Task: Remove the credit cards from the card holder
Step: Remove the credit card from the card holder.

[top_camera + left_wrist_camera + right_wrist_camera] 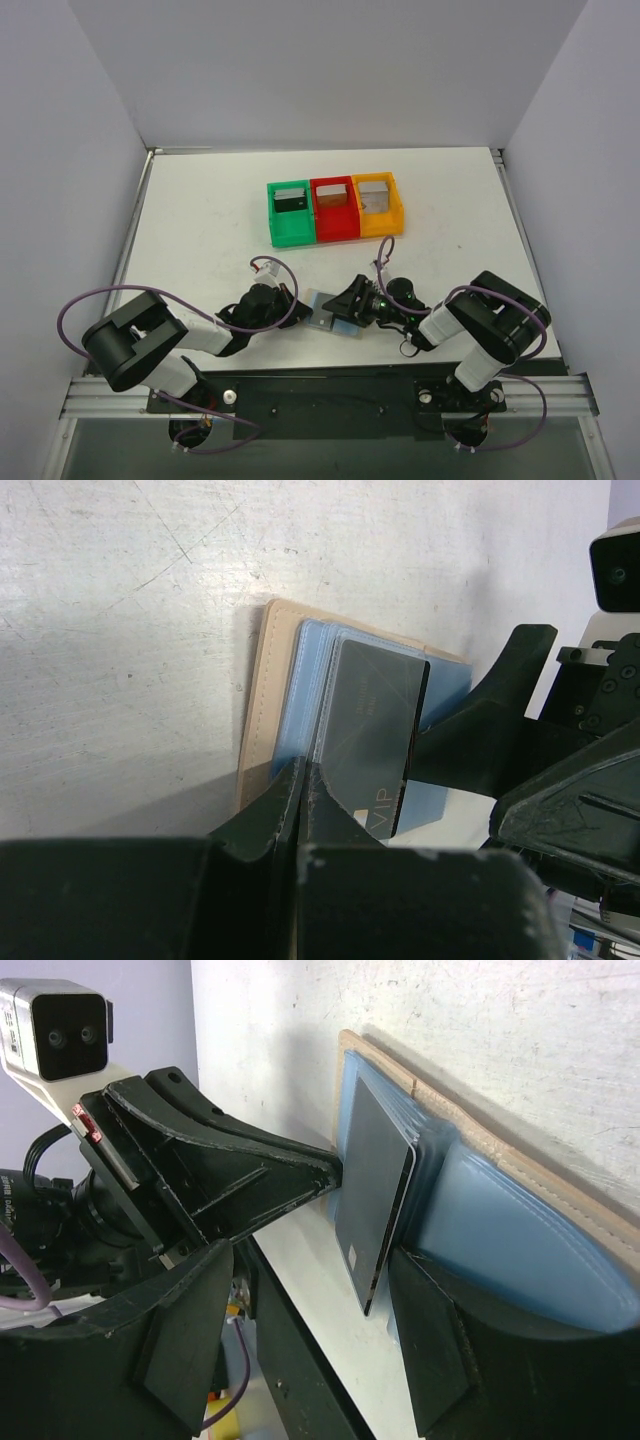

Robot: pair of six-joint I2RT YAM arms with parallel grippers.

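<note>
White tabletop [200, 210]; left gripper [303, 775] clamped card holder [375, 730] between its jaws, right gripper [310, 1290], jaws parted, reached for dark card

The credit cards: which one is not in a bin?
The dark VIP card, sticking out of the card holder; the others lie in the green bin, red bin, orange bin.

The card holder [330, 320] lies on the table [200, 220] — three bins [335, 232] stand behind it.

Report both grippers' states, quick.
Left gripper: shut on the card holder.
Right gripper: open, holding nothing, one finger against the holder.
</note>
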